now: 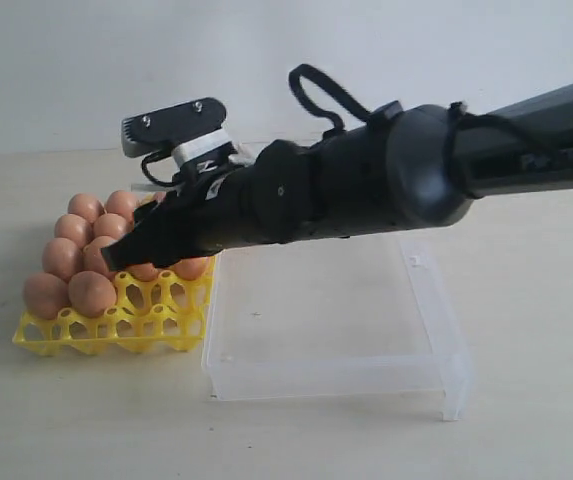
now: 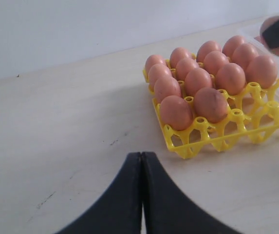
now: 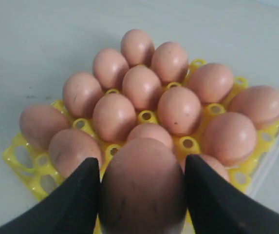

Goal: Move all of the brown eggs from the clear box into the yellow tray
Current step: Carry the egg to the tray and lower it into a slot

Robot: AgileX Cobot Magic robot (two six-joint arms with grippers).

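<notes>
The yellow tray (image 1: 106, 335) stands left of the clear box (image 1: 336, 375) and holds several brown eggs (image 1: 91, 292). My right gripper (image 1: 131, 250) reaches across over the tray's near right part. In the right wrist view the right gripper (image 3: 142, 160) is shut on one brown egg (image 3: 141, 190), held just above the tray (image 3: 27, 161) and its seated eggs (image 3: 112, 117). No eggs show in the clear box. My left gripper (image 2: 141, 154) is shut on nothing, well above the bare table beside the tray (image 2: 197, 146).
The right arm's black body (image 1: 386, 190) spans above the clear box's back half. A pale wall runs behind the table (image 1: 526, 430).
</notes>
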